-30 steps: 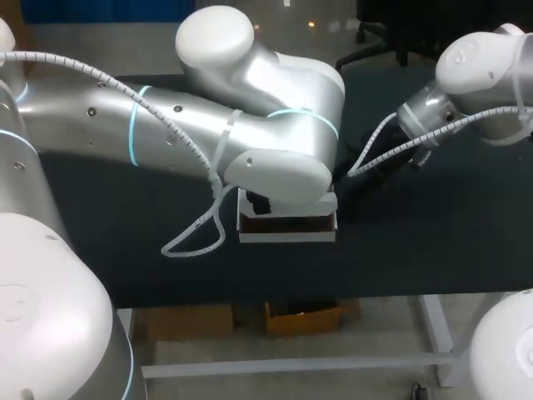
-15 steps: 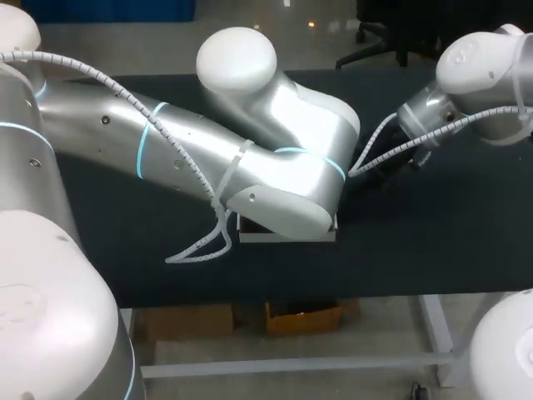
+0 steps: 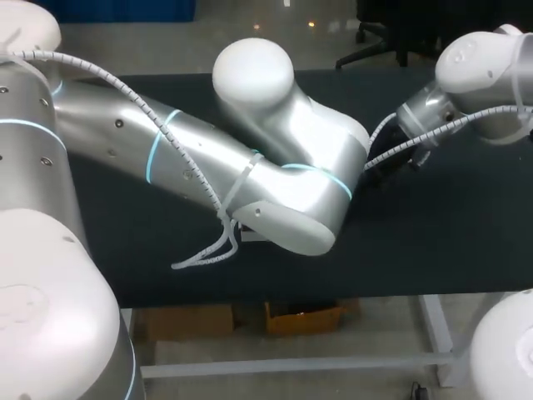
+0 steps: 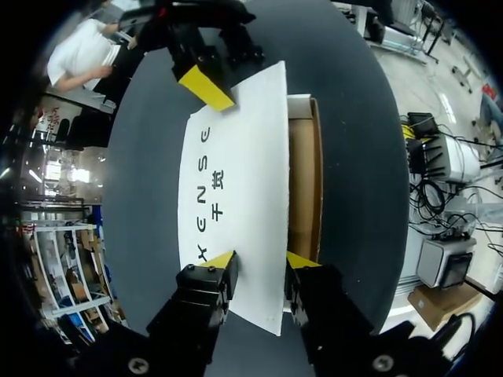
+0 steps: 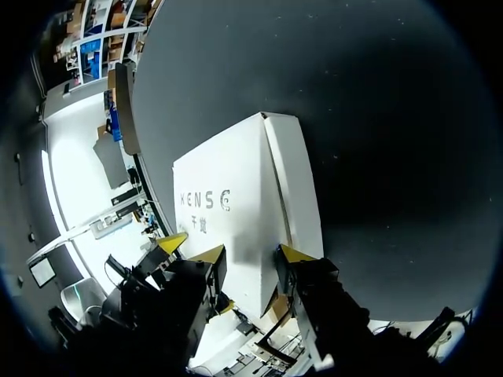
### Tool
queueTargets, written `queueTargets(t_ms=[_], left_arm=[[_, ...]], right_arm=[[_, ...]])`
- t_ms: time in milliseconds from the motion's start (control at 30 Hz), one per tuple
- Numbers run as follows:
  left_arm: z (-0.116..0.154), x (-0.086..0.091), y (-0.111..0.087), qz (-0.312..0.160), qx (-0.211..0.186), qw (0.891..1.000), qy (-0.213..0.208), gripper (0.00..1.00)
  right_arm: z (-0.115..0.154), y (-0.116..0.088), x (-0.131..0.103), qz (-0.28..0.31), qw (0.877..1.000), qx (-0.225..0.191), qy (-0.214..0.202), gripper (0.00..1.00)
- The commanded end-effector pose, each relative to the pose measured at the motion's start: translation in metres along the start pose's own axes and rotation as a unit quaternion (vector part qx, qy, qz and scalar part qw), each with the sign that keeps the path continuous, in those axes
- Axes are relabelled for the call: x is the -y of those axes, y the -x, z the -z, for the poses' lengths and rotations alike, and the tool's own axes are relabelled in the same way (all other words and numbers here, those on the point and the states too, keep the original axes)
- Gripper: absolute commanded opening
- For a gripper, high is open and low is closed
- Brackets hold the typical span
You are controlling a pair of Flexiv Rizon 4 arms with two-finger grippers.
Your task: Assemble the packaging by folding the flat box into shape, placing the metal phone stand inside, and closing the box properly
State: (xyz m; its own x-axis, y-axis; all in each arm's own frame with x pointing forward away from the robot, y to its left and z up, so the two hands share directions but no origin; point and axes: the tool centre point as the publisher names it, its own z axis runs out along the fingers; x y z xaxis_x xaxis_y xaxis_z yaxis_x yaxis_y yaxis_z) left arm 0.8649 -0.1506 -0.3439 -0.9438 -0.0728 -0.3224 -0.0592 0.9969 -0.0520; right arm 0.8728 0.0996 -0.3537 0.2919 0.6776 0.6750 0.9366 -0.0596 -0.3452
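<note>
Black matte table (image 3: 433, 242) fills most of the head view, front edge running straight across, no pattern on top. Pale grey metal frame (image 3: 439, 333) shows below that edge: one slanted leg joined to a long low crossbar. In the right wrist view the tabletop has fine pale specks and uneven lighting.

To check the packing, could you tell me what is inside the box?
The box shows only brown cardboard beside the white lid; the lid hides the rest.
</note>
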Motion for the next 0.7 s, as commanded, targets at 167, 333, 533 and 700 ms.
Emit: queueTargets(t_ms=[167, 333, 533, 700], left_arm=[[-0.004, 0.001, -0.008, -0.004, 0.01, 1.0, 0.006, 0.37], [-0.007, 0.002, -0.01, -0.006, 0.014, 1.0, 0.008, 0.36], [-0.01, 0.002, -0.011, -0.009, 0.023, 1.0, 0.018, 0.36], [-0.013, 0.003, -0.014, -0.011, 0.027, 0.999, 0.024, 0.37]], right_arm=[[0.004, 0.0, 0.002, 0.0, 1.0, 0.0, 0.001, 0.4], [0.007, 0.001, 0.004, -0.001, 1.0, 0.0, 0.004, 0.39], [0.009, 0.001, 0.006, -0.001, 1.0, 0.001, 0.007, 0.39], [0.013, 0.001, 0.008, 0.001, 1.0, 0.0, 0.011, 0.4]])
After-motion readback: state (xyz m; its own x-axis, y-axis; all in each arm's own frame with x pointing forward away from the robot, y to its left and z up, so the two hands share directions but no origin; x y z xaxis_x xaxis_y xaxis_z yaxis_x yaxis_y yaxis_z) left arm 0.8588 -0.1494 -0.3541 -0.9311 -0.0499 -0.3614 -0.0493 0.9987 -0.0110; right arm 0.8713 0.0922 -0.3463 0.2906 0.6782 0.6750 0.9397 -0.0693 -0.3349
